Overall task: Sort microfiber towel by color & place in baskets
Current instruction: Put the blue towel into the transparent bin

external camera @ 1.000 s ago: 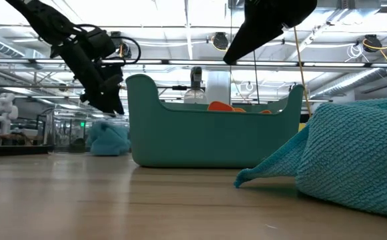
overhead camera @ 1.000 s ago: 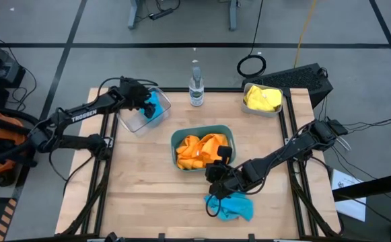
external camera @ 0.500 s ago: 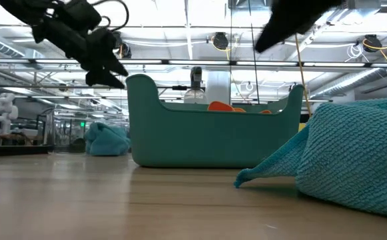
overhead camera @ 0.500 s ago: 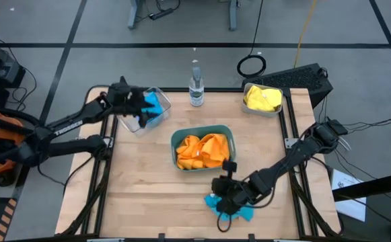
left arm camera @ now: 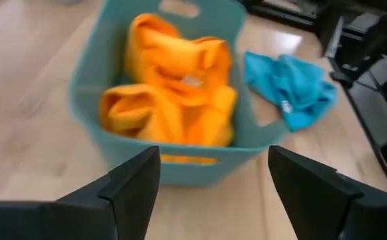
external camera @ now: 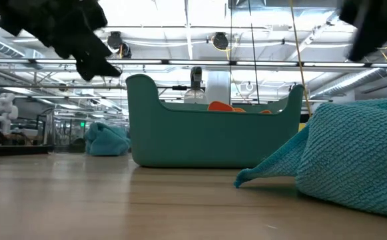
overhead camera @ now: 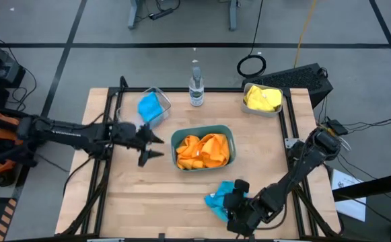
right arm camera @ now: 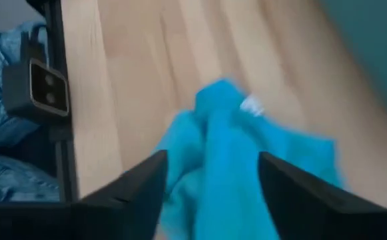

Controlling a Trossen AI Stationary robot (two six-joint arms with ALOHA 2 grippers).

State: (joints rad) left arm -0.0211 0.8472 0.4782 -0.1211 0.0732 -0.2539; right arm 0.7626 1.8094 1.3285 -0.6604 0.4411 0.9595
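Note:
A blue towel (overhead camera: 220, 197) lies crumpled on the table near its front edge. It fills the right of the low view (external camera: 356, 157). My right gripper (overhead camera: 238, 204) hangs open just above it, with one finger on each side of it in the right wrist view (right arm camera: 212, 160). The teal basket (overhead camera: 175, 138) at the table's middle holds orange towels (overhead camera: 202, 149). My left gripper (overhead camera: 156, 146) stands open just left of this basket and points at it (left arm camera: 213, 157). The clear basket (overhead camera: 163, 102) holds another blue towel (overhead camera: 149, 107). The grey basket (overhead camera: 276, 111) holds a yellow towel (overhead camera: 262, 98).
A clear bottle (overhead camera: 195, 86) stands at the far edge between the clear and grey baskets. Bare wood lies at the near left of the table (overhead camera: 141, 195). Black frame rails (overhead camera: 108, 121) run along the table's left and right sides.
My left gripper has left the clear basket and swung toward the near edge. It now points toward the table's right at the teal basket. My right gripper has moved from beside the teal basket toward the near edge and now stands over the blue towel. No towel has moved.

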